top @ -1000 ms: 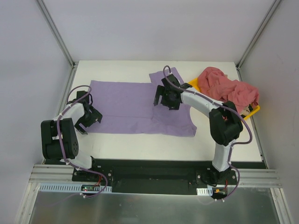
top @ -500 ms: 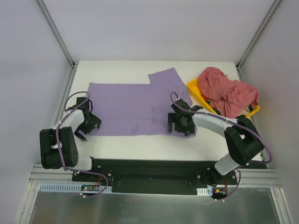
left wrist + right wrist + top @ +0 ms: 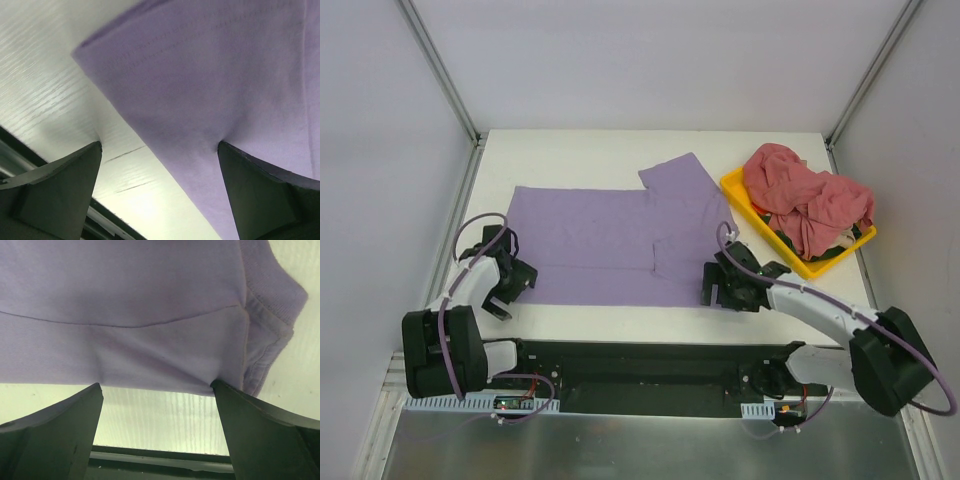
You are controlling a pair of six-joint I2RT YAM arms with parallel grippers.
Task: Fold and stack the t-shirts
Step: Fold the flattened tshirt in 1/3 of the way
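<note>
The purple shirt (image 3: 610, 245) lies spread flat on the worktop (image 3: 580, 150), its near side already folded in, and the pink shirts (image 3: 805, 200) sit heaped in the tray (image 3: 745, 205). The left claw (image 3: 505, 290) and right claw (image 3: 725, 290), both spread and pinching nothing, stand at its near corners. By my reckoning, nearly all the folding and the whole stack remain.

Soft, even white light from overhead fills the top view, which is sharp edge to edge. The table (image 3: 620, 150) reads bright, near washed out, with faint shadows beneath the arms and the tray (image 3: 735, 190). Both wrist views hold the lavender shirt (image 3: 215, 75) in fair focus, while the dark fingers (image 3: 55, 195) blur in the bottom corners. Glare whitens the tabletop between them.
</note>
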